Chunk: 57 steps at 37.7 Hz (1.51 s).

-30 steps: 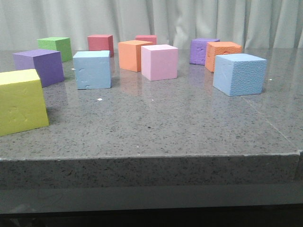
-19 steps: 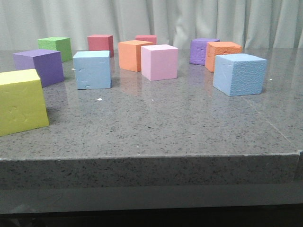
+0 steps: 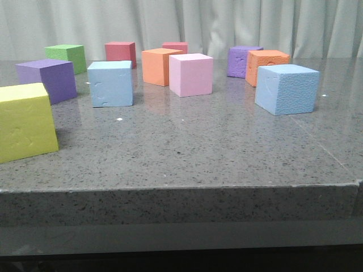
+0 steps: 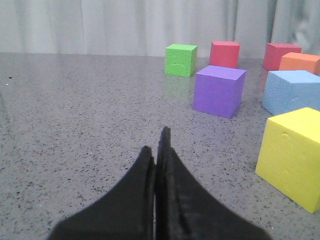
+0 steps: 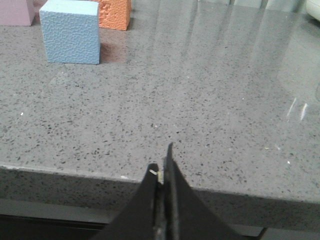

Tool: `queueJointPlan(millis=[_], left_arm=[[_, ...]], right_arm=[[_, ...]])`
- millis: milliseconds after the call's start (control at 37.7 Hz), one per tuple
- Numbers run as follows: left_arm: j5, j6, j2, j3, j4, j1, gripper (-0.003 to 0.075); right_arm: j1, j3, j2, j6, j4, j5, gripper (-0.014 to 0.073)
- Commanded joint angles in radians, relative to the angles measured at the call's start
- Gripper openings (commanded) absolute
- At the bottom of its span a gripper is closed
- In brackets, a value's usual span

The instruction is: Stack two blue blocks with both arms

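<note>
While both tools (image 4: 156, 150) (image 5: 162, 167) closed, pebbled blue block (image 3: 286, 89) near table (image 3: 170, 192) edge.

The left pincer (image 4: 159, 150) has its two dark fingers pressed together, tips meeting, holding nothing; it hangs low over the worktop (image 4: 75, 125), pointing across it. The right pincer (image 5: 162, 167) is likewise closed and empty, its tips just over the worktop's near edge. Neither arm shows in the front view.
</note>
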Motion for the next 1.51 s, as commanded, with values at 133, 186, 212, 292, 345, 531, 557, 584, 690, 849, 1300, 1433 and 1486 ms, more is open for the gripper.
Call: queueJointPlan(millis=[133, 186, 212, 292, 345, 531, 557, 584, 690, 849, 1300, 1433, 1486], left_arm=[[-0.088, -0.005, -0.017, 0.003, -0.005, 0.002, -0.002], [-0.088, -0.005, -0.017, 0.003, -0.005, 0.002, -0.002], [-0.088, -0.005, -0.017, 0.003, -0.005, 0.002, -0.002], [-0.088, -0.005, -0.017, 0.003, -0.005, 0.002, -0.002], [-0.088, -0.005, -0.017, 0.003, -0.005, 0.002, -0.002], [-0.093, -0.005, -0.017, 0.003, -0.005, 0.002, -0.002], [-0.102, -0.005, -0.017, 0.003, -0.005, 0.002, -0.002], [-0.111, -0.005, -0.017, 0.003, -0.005, 0.002, -0.002], [-0.174, -0.005, -0.017, 0.003, -0.005, 0.002, -0.002], [-0.292, -0.005, -0.017, 0.003, -0.005, 0.002, -0.002], [-0.419, -0.005, -0.017, -0.024, -0.005, 0.001, -0.002], [-0.41, -0.005, 0.002, -0.097, -0.005, 0.001, -0.002], [-0.406, -0.005, 0.028, -0.135, -0.005, 0.001, -0.002]], right_arm=[[-0.003, -0.005, -0.019, -0.006, -0.004, -0.079, -0.0067], [-0.003, -0.005, -0.019, -0.006, -0.004, -0.079, -0.0067], [-0.003, -0.005, -0.019, -0.006, -0.004, -0.079, -0.0067], [-0.003, -0.005, -0.019, -0.006, -0.004, -0.084, -0.0067], [-0.003, -0.005, -0.019, -0.006, -0.004, -0.097, -0.0067], [-0.003, -0.005, -0.019, -0.006, -0.004, -0.181, -0.0067], [-0.003, -0.005, -0.019, -0.006, -0.004, -0.201, -0.0067], [-0.003, -0.005, -0.019, -0.006, -0.004, -0.218, -0.0067], [-0.003, -0.005, -0.019, -0.006, -0.004, -0.294, -0.0067], [-0.003, -0.006, -0.019, -0.006, -0.004, -0.373, -0.0067], [-0.003, -0.124, -0.018, 0.05, -0.004, -0.398, -0.0067], [-0.003, -0.267, 0.018, 0.05, -0.004, -0.215, -0.0066], [-0.003, -0.328, 0.058, 0.05, -0.003, -0.154, -0.0066]])
